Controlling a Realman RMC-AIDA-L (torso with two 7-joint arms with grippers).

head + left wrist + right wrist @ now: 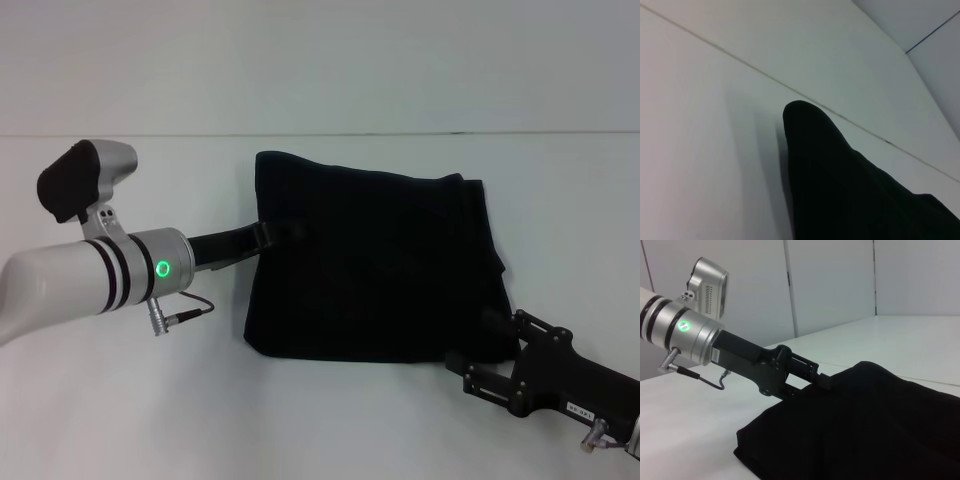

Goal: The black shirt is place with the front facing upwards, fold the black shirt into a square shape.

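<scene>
One black shirt (375, 265), already a rough square, plain side up, on the middle of the white bench (120, 400). Left gripper (278, 232) at its left edge, right gripper (480, 355) at the near-right corner; fingers wide open on both. Risk: pulling away with fabric snagged would drag the fold open. Two grippers.

The black shirt (375, 265) lies folded on the table (320, 420), near the middle and slightly toward the robot's right. The left gripper (290, 232) reaches in from the left and meets the shirt's left edge, partway along that edge. The right gripper (490, 335) comes in from the near right and sits at the shirt's near right corner.
</scene>
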